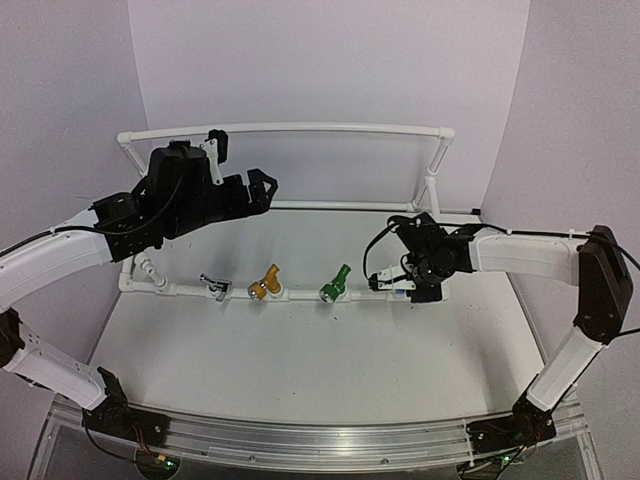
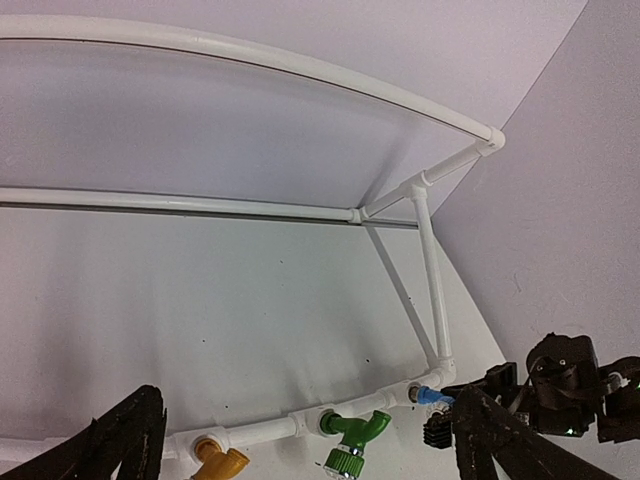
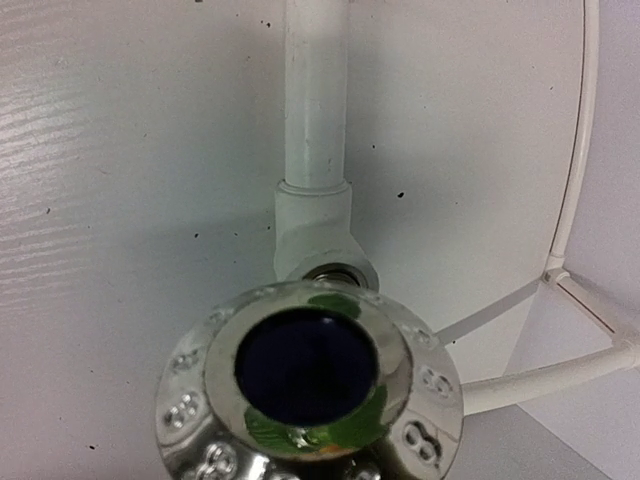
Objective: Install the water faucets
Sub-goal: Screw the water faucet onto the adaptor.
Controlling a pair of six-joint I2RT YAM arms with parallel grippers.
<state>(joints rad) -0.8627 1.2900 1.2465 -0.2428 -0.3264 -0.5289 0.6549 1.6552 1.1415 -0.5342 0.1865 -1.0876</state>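
**Four faucets on the front pipe**

The left gripper [image 1: 262, 188] hangs high, its fingers [image 2: 130, 440] spread wide and empty. Along the front pipe [image 1: 185, 288] sit the silver faucet [image 1: 214, 286], the yellow faucet [image 1: 265, 287] and the green faucet [image 1: 335, 284]. The right gripper [image 1: 408, 285] is at the blue faucet [image 2: 430, 396] (its nozzle [image 3: 190, 400] fills that wrist's view). I cannot tell whether the right gripper is clamping it.

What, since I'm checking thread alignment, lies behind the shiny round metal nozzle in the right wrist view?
A white pipe fitting with a metallic opening, on a white pipe. The nozzle covers the opening's lower part.
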